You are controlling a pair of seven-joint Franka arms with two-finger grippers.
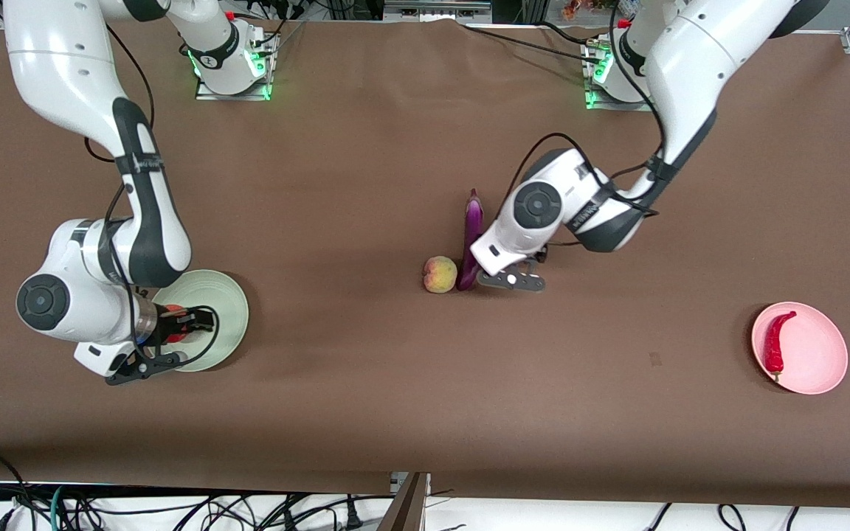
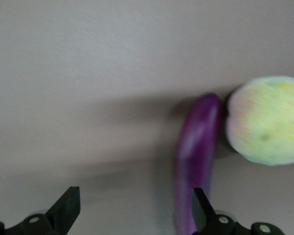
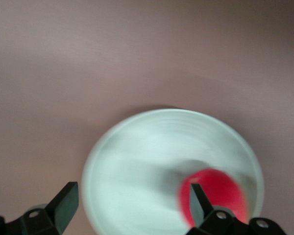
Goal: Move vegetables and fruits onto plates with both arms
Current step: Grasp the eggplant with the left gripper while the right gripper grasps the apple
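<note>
The purple eggplant (image 1: 471, 232) lies mid-table with the peach (image 1: 440, 274) touching its end nearer the front camera. My left gripper (image 2: 134, 208) hangs open low over that end, one finger (image 2: 202, 204) in front of the eggplant (image 2: 196, 152), and the peach (image 2: 267, 120) lies past it. My right gripper (image 1: 190, 322) is open over the mint green plate (image 1: 229, 302). The round red fruit (image 3: 220, 188) lies on that plate (image 3: 137, 171) beside one finger (image 3: 196, 200), free of the jaws. The red chili pepper (image 1: 775, 343) rests on the pink plate (image 1: 816, 346).
Brown cloth covers the table. The mint plate sits toward the right arm's end and the pink plate toward the left arm's end, both nearer the front camera than the eggplant. Cables hang below the table's front edge (image 1: 410, 487).
</note>
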